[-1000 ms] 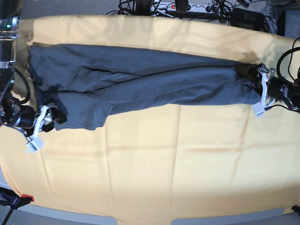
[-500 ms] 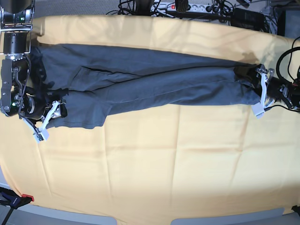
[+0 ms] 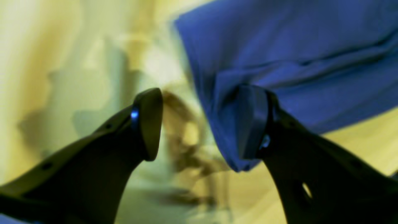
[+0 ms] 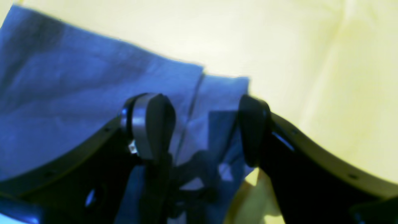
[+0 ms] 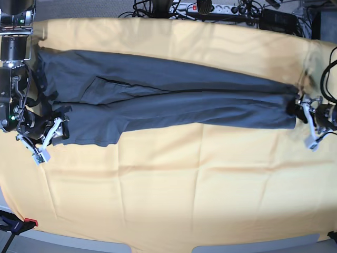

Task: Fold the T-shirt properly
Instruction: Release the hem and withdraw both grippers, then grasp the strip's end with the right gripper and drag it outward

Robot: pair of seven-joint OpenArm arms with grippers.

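While the T-shirt lay stretched into a long narrow band across the far half of the bench, both tools sat at its two ends. Shirt was folded lengthwise, dark slate-grey, on the yellow tablecloth, running nearly the full width of the base view.

Left tool was at the base view's right end of the band. Left wrist view: jaws spread wide, one finger against the cloth edge, the other over bare tablecloth. No fabric pinched between them, so it was open. That view was blurred, detail poor.

Right tool was at the opposite end, by the shirt's near corner. Right wrist view: jaws apart, shirt corner lying beneath and between the fingers, not clamped. Open as well.

Shirt had one long crease down the middle and a sleeve flap folded in near the right arm's end. Cables and a power strip sat beyond the bench's far edge.
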